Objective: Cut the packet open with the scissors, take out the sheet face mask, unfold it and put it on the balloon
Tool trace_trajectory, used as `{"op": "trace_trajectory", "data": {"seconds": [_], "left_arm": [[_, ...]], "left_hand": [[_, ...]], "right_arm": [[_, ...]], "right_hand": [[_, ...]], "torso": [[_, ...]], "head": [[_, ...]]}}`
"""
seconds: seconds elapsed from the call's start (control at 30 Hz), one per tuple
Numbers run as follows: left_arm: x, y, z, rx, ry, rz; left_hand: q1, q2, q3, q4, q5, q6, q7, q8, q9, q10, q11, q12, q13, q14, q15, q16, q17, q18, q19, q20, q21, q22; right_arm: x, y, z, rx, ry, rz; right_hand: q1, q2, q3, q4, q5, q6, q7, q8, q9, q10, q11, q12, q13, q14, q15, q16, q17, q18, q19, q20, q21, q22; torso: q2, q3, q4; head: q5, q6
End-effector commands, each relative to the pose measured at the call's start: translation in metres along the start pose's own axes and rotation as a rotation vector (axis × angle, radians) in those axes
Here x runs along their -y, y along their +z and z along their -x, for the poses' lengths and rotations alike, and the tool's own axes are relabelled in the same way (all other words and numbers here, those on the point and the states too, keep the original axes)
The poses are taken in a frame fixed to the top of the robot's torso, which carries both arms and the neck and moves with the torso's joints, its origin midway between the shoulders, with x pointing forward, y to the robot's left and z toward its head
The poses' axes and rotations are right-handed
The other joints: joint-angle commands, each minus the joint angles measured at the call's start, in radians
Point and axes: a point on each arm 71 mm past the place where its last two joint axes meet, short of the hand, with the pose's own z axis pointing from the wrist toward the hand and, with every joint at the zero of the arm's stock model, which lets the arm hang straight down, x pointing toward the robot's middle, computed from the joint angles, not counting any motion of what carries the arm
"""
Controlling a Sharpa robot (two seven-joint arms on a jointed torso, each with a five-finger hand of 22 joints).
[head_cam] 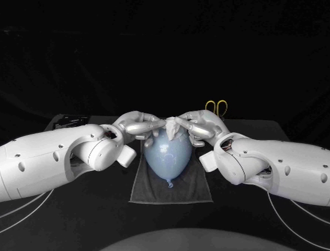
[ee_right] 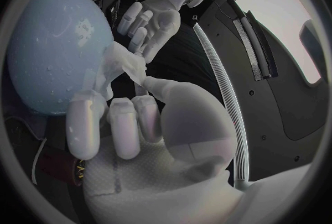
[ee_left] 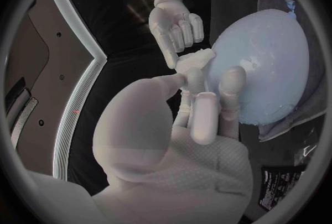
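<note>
A pale blue balloon [head_cam: 167,154] lies on a grey cloth [head_cam: 172,191] at mid-table, its knot toward me. Over its far end a bunched white sheet mask [head_cam: 170,127] is pinched from both sides, by my left hand [head_cam: 140,125] and my right hand [head_cam: 197,125]. In the left wrist view my left hand [ee_left: 201,108] pinches the mask [ee_left: 197,61] against the balloon [ee_left: 266,69], and my right hand [ee_left: 176,25] meets it from beyond. The right wrist view has my right hand [ee_right: 118,119] on the mask [ee_right: 128,66] beside the balloon [ee_right: 55,47], with my left hand [ee_right: 149,19] opposite.
Yellow-handled scissors [head_cam: 216,108] lie at the table's back, behind my right hand. A dark flat thing with pale markings [head_cam: 68,123], maybe the packet, sits at the back left behind my left arm. The cloth [ee_left: 304,108] reaches past the balloon at the near end and the sides.
</note>
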Motion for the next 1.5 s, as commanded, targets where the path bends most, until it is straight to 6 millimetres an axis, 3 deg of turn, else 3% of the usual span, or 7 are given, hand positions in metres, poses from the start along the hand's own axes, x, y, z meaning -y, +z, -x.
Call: {"op": "trace_trajectory", "data": {"seconds": [0.03,1.03,1.4,1.43,1.5], "left_arm": [[-0.0017,-0.0016,0.004,-0.002,-0.01,0.001],[-0.0018,-0.0071,0.0057,-0.059,-0.039,-0.018],[-0.0003,-0.0066,0.0036,-0.076,-0.049,-0.034],[-0.0002,-0.0065,0.0036,-0.076,-0.05,-0.035],[-0.0001,-0.0063,0.0034,-0.076,-0.05,-0.037]], "left_hand": [[-0.008,0.002,0.109,-0.105,0.003,-0.004,0.0,0.003,0.023,-0.005,0.004,-0.007,0.002,-0.005,0.004,-0.004,-0.001,-0.005,-0.009,0.0,-0.006,-0.001],[-0.02,-0.006,0.117,-0.116,0.002,-0.005,0.001,0.007,0.023,-0.007,0.005,-0.009,0.001,-0.005,0.005,-0.004,0.002,-0.005,-0.01,0.002,-0.005,0.001],[-0.028,-0.008,0.116,-0.117,0.002,-0.007,0.002,0.008,0.022,-0.009,0.006,-0.013,0.0,-0.006,0.006,-0.004,0.001,-0.005,-0.012,0.003,-0.005,0.001],[-0.028,-0.006,0.117,-0.118,0.002,-0.008,0.002,0.008,0.022,-0.01,0.006,-0.014,-0.001,-0.006,0.006,-0.004,0.0,-0.005,-0.012,0.003,-0.005,0.001],[-0.028,-0.005,0.119,-0.12,0.002,-0.008,0.002,0.008,0.022,-0.01,0.005,-0.015,-0.001,-0.006,0.006,-0.004,0.001,-0.005,-0.012,0.003,-0.005,0.002]], "right_arm": [[-0.002,0.0002,0.0093,0.06,-0.03,0.029],[-0.0018,-0.0008,0.0167,0.095,-0.042,0.036],[0.0021,-0.0003,0.0109,0.003,-0.05,-0.014],[0.0022,-0.0003,0.01,-0.009,-0.054,-0.017],[0.0024,-0.0005,0.0081,-0.032,-0.059,-0.021]], "right_hand": [[-0.006,0.002,0.038,-0.045,0.003,0.013,-0.01,0.006,0.004,0.029,-0.005,0.007,0.165,0.117,-0.02,0.003,0.263,-0.003,0.036,-0.008,0.007,0.208],[-0.009,0.001,0.044,-0.049,0.003,0.013,-0.012,0.013,0.008,0.031,-0.007,0.008,0.166,0.117,-0.022,0.003,0.263,-0.004,0.038,-0.009,0.011,0.209],[-0.02,0.004,0.054,-0.045,0.003,-0.002,-0.008,0.015,0.009,0.02,-0.005,-0.006,0.152,0.117,-0.021,0.003,0.263,0.004,0.025,-0.01,-0.023,0.199],[-0.028,0.003,0.054,-0.041,0.003,-0.013,-0.004,0.012,0.008,0.015,-0.002,-0.012,0.147,0.117,-0.019,0.003,0.263,0.006,0.02,-0.01,-0.035,0.196],[-0.063,-0.038,0.021,-0.029,0.001,-0.054,0.01,-0.008,0.0,0.005,0.012,-0.022,0.137,0.117,-0.01,0.003,0.263,0.01,0.012,-0.005,-0.056,0.19]], "torso": [[0.0,-0.0004,0.0004],[0.0,-0.0003,-0.0002],[0.0,-0.0001,0.0001],[-0.001,-0.0001,-0.0002],[0.0,-0.0002,0.0001]], "head": [[-0.001,0.0],[-0.008,0.006],[-0.007,0.006],[-0.007,0.007],[-0.006,0.007]]}}
